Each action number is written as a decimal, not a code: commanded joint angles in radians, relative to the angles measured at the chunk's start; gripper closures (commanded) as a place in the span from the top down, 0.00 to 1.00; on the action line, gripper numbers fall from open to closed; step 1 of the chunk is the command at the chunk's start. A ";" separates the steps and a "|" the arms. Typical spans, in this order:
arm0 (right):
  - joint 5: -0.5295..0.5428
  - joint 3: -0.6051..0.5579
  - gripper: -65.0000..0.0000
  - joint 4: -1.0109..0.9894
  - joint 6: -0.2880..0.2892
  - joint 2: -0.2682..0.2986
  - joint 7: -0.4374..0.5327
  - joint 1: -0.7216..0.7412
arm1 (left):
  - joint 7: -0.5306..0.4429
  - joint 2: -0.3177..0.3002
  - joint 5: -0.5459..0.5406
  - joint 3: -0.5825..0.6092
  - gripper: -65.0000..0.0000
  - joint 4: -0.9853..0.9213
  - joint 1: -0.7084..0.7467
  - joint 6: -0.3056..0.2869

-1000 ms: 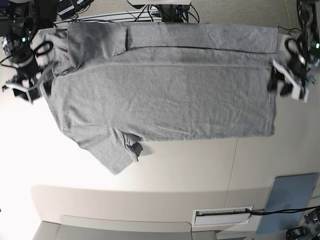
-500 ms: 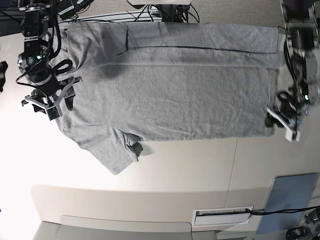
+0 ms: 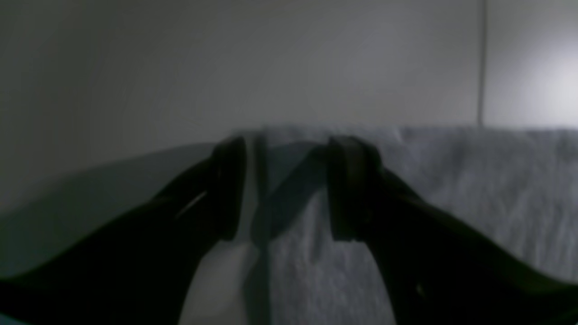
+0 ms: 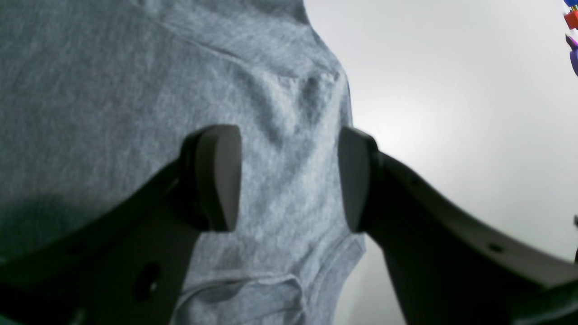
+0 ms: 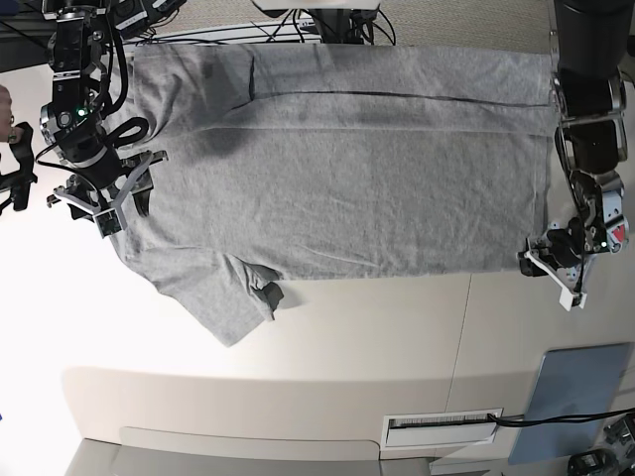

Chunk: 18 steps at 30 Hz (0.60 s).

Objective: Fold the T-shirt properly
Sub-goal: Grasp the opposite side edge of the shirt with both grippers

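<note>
The grey T-shirt (image 5: 337, 188) lies spread on the table, collar end at the left, hem at the right, plain side up. Its far edge is folded over along a dark line, and one sleeve (image 5: 223, 297) sticks out toward the front. My left gripper (image 5: 541, 260) hangs at the hem's near corner. In the left wrist view this gripper (image 3: 284, 189) is open and straddles the T-shirt (image 3: 451, 194) edge. My right gripper (image 5: 117, 198) is over the shoulder area by the collar. In the right wrist view it (image 4: 289, 176) is open above the T-shirt (image 4: 113, 67), gripping nothing.
A blue-grey board (image 5: 580, 397) lies at the front right beside a white slotted box (image 5: 442, 428). Cables (image 5: 317, 20) run along the back edge. A seam in the table (image 5: 461, 337) runs front to back. A dark object (image 5: 15, 174) is at the left edge.
The left arm has travelled down the hem to the near corner. The right arm moved from the collar edge onto the shoulder area, then held. Both grippers stayed open.
</note>
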 commanded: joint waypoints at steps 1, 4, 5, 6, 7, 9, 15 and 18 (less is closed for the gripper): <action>0.002 0.008 0.52 0.015 -0.008 0.016 0.015 0.011 | 0.027 -0.014 0.005 -0.003 0.46 -0.008 -0.017 -0.035; 0.002 0.008 0.52 0.015 -0.008 0.016 0.019 0.016 | 0.064 -0.013 0.004 -0.003 0.44 -0.010 -0.013 -0.124; 0.002 0.008 0.52 0.015 -0.008 0.017 0.023 0.019 | 0.074 -0.013 0.005 -0.003 0.40 -0.010 -0.013 -0.130; 0.002 0.008 0.52 0.011 -0.008 0.016 0.023 0.026 | 0.083 -0.014 0.005 -0.003 0.35 -0.010 -0.013 -0.131; 0.002 0.008 0.52 0.000 -0.008 0.016 0.023 0.035 | 0.093 -0.014 0.005 -0.003 0.29 -0.010 -0.013 -0.132; 0.006 0.008 0.52 -0.045 -0.008 0.016 0.026 0.064 | 0.104 -0.014 0.005 -0.003 0.19 -0.010 -0.013 -0.134; 0.105 0.008 0.52 -0.262 0.052 0.016 0.034 0.223 | 0.111 -0.014 0.004 -0.003 0.00 -0.010 -0.013 -0.180; 0.115 0.007 0.52 -0.383 0.083 0.016 0.031 0.337 | 0.111 -0.013 0.004 -0.003 0.00 -0.010 -0.013 -0.186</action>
